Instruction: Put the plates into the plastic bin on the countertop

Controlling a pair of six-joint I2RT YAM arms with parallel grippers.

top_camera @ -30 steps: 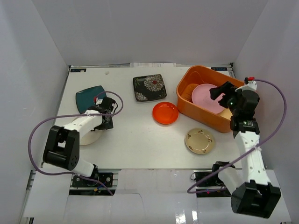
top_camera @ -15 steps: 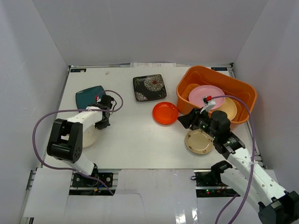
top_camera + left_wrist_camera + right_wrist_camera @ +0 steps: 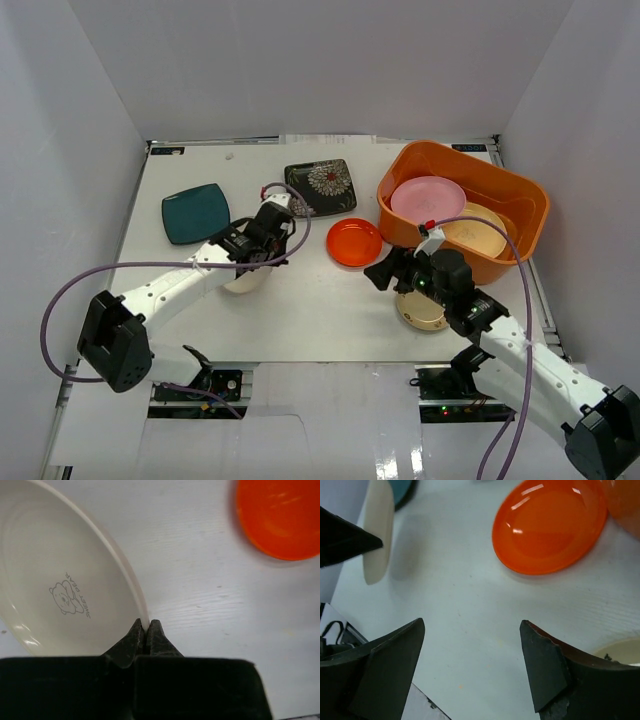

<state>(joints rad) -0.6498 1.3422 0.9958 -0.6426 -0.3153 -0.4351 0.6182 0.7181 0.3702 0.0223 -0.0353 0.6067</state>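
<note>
Since a second ago the left arm has swung from the near left toward the middle, bringing the cream plate (image 3: 60, 580) along. The right arm has come out of the orange plastic bin (image 3: 500, 172) to its near side.

Only the left wrist view shows us the left end effector (image 3: 146, 630) pinched tight on that plate's rim, and a small bear print inside the plate. Only the right wrist view shows the right end effector (image 3: 471, 625) with fingers wide apart over bare worktop (image 3: 300, 310), holding nothing, between the red-orange plate (image 3: 354, 242) and the beige plate (image 3: 422, 315).

From above we count seven plates. The pink plate (image 3: 428, 198) and tan-yellow plate (image 3: 480, 228) lie inside the bin; the teal square plate (image 3: 195, 212) sits far left and the black floral plate (image 3: 320, 187) far centre. White panels (image 3: 320, 60) wall the white worktop on three sides.
</note>
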